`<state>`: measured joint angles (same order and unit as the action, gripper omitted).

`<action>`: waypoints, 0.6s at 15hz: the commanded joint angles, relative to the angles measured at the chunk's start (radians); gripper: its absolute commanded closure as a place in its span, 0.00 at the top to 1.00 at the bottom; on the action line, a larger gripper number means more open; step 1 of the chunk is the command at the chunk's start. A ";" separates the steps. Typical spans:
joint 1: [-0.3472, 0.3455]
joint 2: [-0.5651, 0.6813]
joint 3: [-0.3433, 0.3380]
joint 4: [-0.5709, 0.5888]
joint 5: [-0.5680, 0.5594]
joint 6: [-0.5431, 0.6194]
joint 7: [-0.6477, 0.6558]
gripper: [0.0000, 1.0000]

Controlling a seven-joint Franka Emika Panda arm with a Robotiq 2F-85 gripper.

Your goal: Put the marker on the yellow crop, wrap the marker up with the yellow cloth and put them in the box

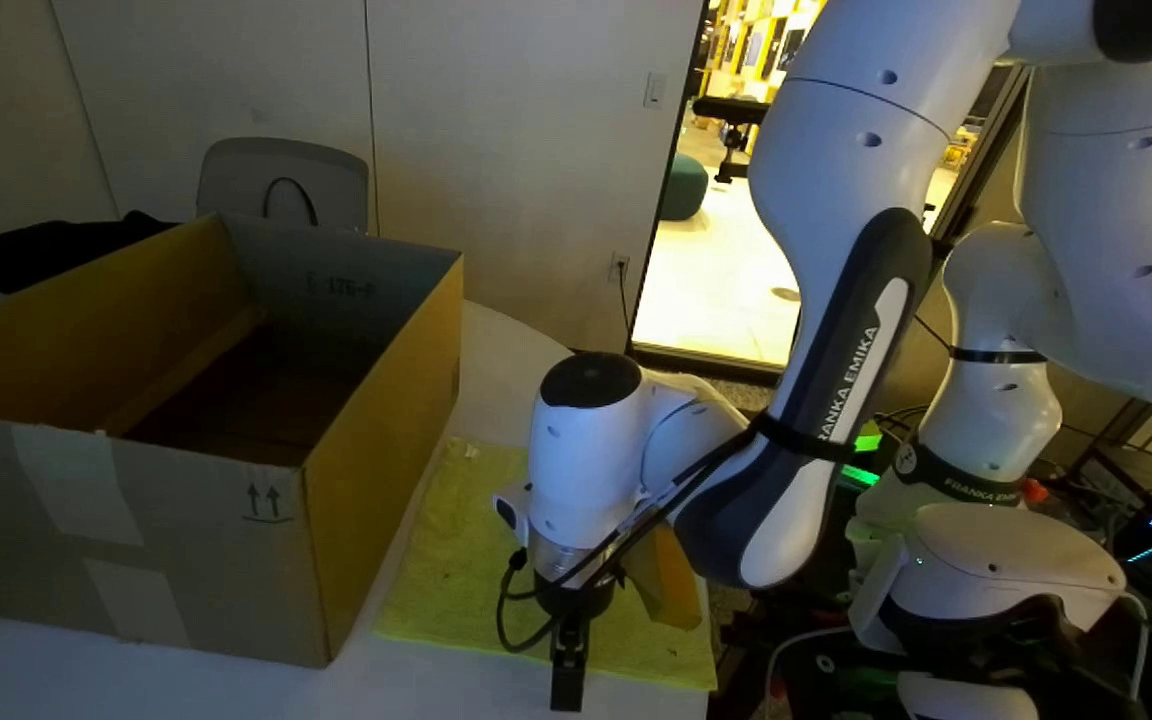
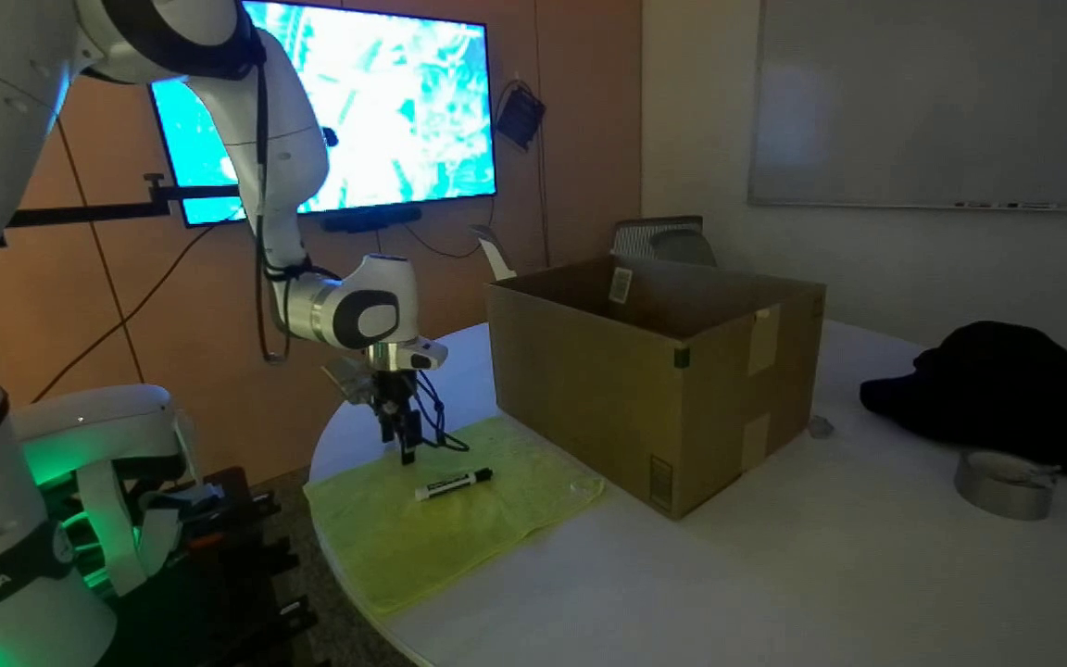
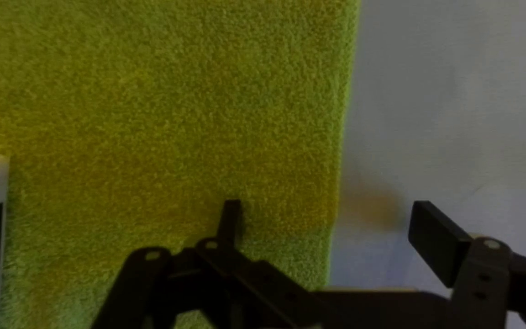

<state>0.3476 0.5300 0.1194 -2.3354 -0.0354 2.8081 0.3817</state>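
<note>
I am holding my gripper [image 3: 327, 205] spread, its two fingers standing well apart along the bottom of the wrist view, with the edge of the yellow cloth [image 3: 176, 105] running between them. The finger near the middle of that frame is reaching over the cloth, while the one at lower right is reaching over the white table [image 3: 436, 100]; I cannot tell whether either is touching. The dry-erase marker [image 2: 453, 484] is lying on the cloth apart from my fingers, below the middle of the frame in an exterior view, its black cap pointing right. In the wrist view its pale end is showing at the left edge. The cloth is lying spread out flat, just beside the cardboard box [image 2: 589, 398], which is standing upright and open-topped, right of center in an exterior view. Toward the right edge there, black fabric [image 2: 1006, 380] is lying on the table, with a roll of gray tape [image 2: 1001, 496] sitting near it. A television [image 2: 395, 102] is glowing at upper left, and a whiteboard [image 2: 941, 102] is hanging at upper right.
</note>
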 commanded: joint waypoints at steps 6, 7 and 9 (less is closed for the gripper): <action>-0.003 0.006 0.009 0.026 0.026 -0.007 -0.053 0.24; -0.002 0.004 0.009 0.027 0.024 -0.009 -0.055 0.18; -0.004 -0.004 0.012 0.027 0.024 -0.015 -0.063 0.05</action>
<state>0.3474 0.5284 0.1266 -2.3165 -0.0335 2.8065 0.3574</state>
